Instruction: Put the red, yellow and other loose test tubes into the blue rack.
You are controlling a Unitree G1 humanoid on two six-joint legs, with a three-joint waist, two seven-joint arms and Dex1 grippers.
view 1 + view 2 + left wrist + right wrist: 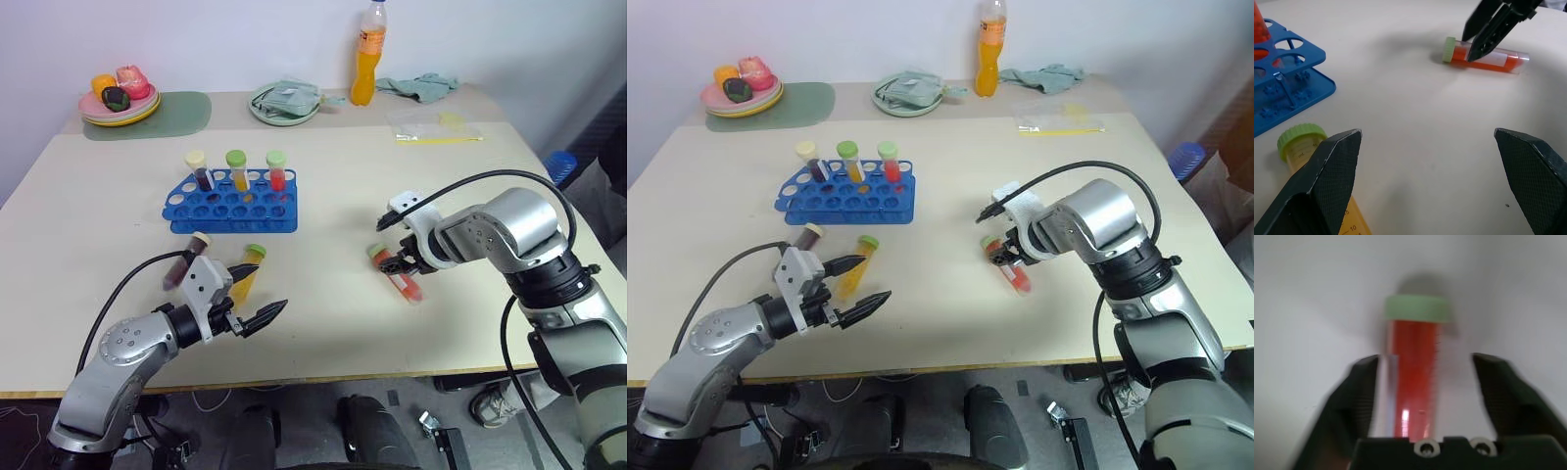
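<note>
The right end effector (1422, 396) straddles the red tube (404, 280) on the worktop (333, 323), fingers spread; the left end effector (263, 294) gapes wide.

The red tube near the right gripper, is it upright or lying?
Lying. The red tube rests flat on the table.

3 tubes (236, 169) stand in 1 blue rack (233, 207); 3 loose tubes (400, 278) lie on 1 table (323, 313).

Bright, even light; soft shadows; right wrist view motion-blurred.
</note>
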